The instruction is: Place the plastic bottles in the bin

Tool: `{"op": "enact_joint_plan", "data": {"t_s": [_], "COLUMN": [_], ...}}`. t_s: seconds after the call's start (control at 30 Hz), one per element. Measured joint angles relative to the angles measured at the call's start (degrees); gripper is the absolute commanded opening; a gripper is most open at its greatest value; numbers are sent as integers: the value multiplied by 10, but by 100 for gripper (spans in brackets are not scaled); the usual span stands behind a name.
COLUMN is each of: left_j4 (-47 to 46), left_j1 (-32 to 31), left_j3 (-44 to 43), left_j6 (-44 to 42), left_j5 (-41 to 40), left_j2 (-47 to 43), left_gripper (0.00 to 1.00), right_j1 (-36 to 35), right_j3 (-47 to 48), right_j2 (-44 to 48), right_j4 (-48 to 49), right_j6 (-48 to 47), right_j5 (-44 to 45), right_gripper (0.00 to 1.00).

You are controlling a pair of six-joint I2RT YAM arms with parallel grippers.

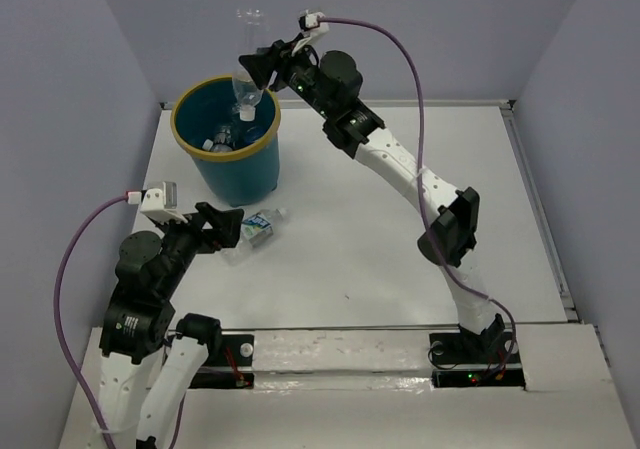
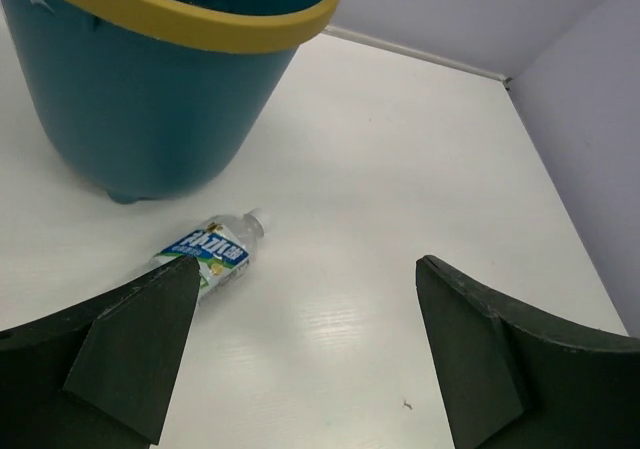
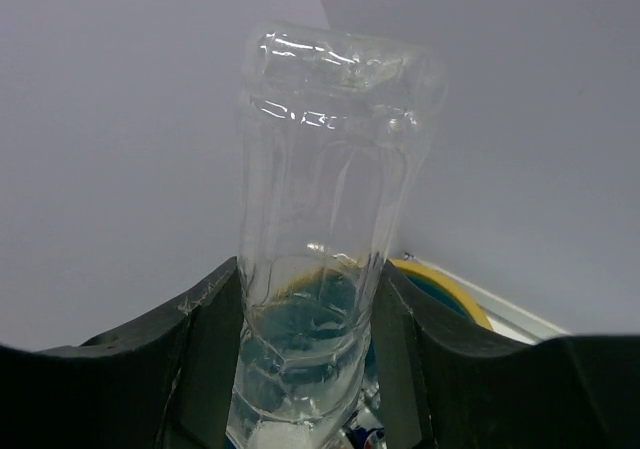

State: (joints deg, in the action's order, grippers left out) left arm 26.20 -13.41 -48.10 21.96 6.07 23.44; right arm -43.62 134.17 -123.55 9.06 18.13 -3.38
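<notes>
"What's the left gripper point(image 2: 305, 274) doing?"

"Jaws spread, holding nothing. 1 labelled bottle point(image 2: 214, 250) lies on the table point(image 2: 400, 149) beside a fingertip, with the bin point(image 2: 140, 109) just beyond."

"And the right gripper point(image 3: 310, 304)?"

"It's pinching a clear bottle point(image 3: 325, 199) cap-down over the bin's mouth. Other bottles point(image 1: 222, 141) lie inside, below its jaws."

White table point(image 1: 380, 259) enclosed by pale lavender walls point(image 1: 450, 29).
</notes>
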Motion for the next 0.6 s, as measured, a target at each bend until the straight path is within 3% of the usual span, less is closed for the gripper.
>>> {"op": "enact_joint_plan", "data": {"t_s": [0.03, 0.07, 0.17, 0.4, 0.6], "left_j4": [7, 18, 32, 51, 59], "left_j1": [0, 0, 0, 0, 0], "left_j3": [1, 2, 1, -27, -126], "left_j6": [1, 5, 7, 1, -17], "left_j5": [1, 3, 3, 8, -12], "left_j2": [-4, -10, -27, -18, 17], "left_gripper": [99, 99, 99, 99, 99], "right_j1": [-1, -2, -4, -25, -38], "right_j3": [22, 49, 66, 1, -179], "right_j2": [-24, -55, -103, -98, 72], "right_j4": [-1, -1, -13, -61, -67], "right_j6": [-3, -6, -18, -74, -115], "right_j5": [0, 0, -3, -28, -92], "right_gripper": [62, 80, 93, 93, 86]}}
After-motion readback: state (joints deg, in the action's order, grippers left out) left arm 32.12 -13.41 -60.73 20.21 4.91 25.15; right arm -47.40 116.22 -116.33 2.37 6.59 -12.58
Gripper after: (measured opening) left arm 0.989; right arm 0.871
